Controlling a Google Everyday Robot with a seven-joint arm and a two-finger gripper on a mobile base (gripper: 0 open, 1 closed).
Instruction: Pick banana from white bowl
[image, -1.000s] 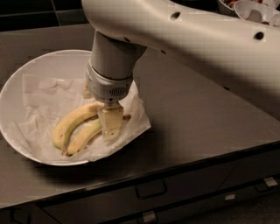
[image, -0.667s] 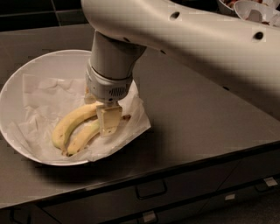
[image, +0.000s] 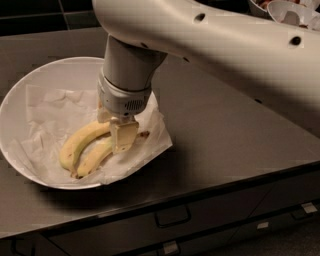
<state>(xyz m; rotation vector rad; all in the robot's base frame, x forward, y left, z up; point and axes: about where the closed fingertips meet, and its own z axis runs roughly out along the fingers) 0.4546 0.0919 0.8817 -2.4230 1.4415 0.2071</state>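
The pincer (image: 117, 136) hangs straight down into the bowl (image: 30, 85), about 4 o'clock from its middle, over the stem ends of two fruits on the paper (image: 50, 110). The banana (image: 95, 159) lies flat toward 6 o'clock, just beside the plumper banana (image: 80, 142), so coming down at its neck looks sensible. The pincer is partly spread. The bowl sits at the bench's (image: 225, 125) 9 o'clock side.
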